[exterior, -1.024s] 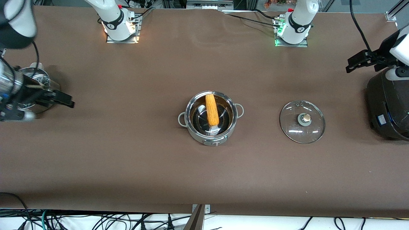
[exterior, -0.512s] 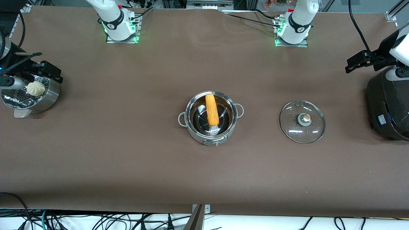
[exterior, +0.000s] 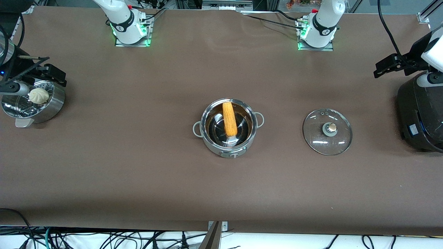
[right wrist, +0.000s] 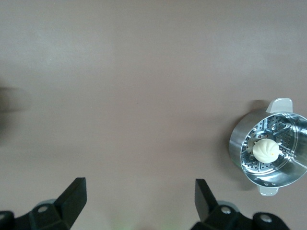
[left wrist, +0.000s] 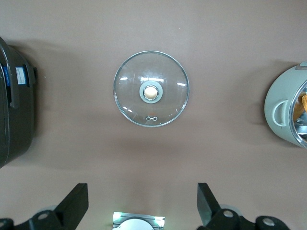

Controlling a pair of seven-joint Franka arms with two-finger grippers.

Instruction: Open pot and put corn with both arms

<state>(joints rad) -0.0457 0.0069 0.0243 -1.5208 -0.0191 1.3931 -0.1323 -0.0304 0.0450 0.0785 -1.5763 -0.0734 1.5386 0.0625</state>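
You've got the corn (exterior: 229, 118) lying in the open pot (exterior: 228, 127) at mid-table, with its glass lid (exterior: 327, 131) parked flat beside it toward the left arm's end — job looks done. Left gripper (left wrist: 143, 209) and right gripper (right wrist: 140, 206) hang wide and empty over the table's ends.

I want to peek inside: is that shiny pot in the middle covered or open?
Open. The pot has no cover on it, a corn cob shows inside, and its glass lid lies flat on the table beside it.
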